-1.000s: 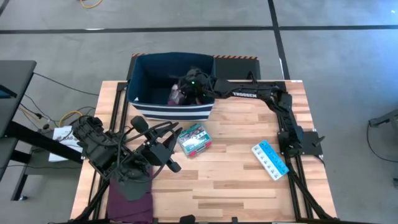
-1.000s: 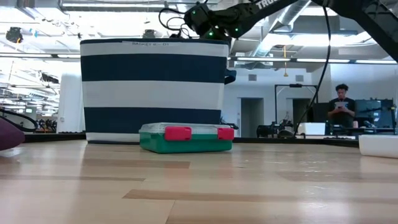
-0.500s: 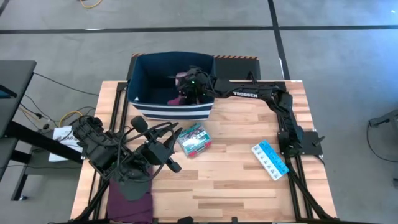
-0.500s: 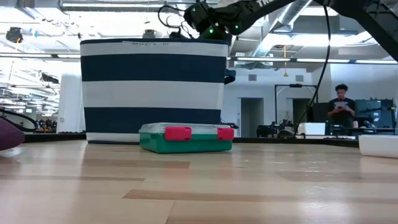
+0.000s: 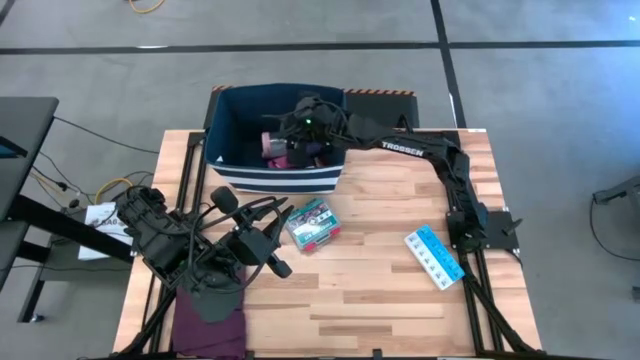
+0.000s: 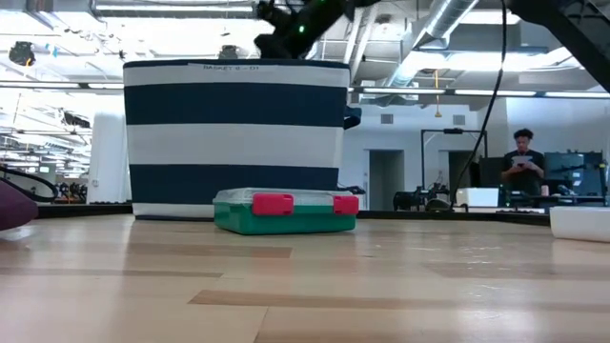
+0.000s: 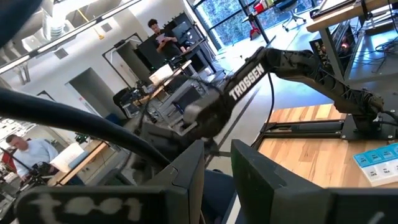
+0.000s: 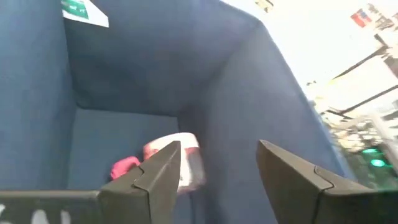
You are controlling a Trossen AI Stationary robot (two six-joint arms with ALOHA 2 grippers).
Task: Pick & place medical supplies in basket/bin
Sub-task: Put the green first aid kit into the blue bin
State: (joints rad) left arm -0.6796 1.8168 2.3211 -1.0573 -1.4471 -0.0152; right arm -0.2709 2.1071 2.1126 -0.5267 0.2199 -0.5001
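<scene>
Both arms are built of dark, near-black segments. White block lettering reading TROSSEN is carried on the right arm (image 5: 405, 150) along its forearm link, and the same marking is seen in the left wrist view. Small green lights are lit near the wrist of the right arm. Black cables are looped around the joints of the left arm (image 5: 190, 250). Flat, dark, angular fingers (image 8: 155, 177) with bevelled edges are fitted to the right gripper (image 8: 227, 180).

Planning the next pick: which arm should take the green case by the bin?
Left, probably. The left gripper sits beside the green case, while the right gripper hangs open over the bin.
</scene>
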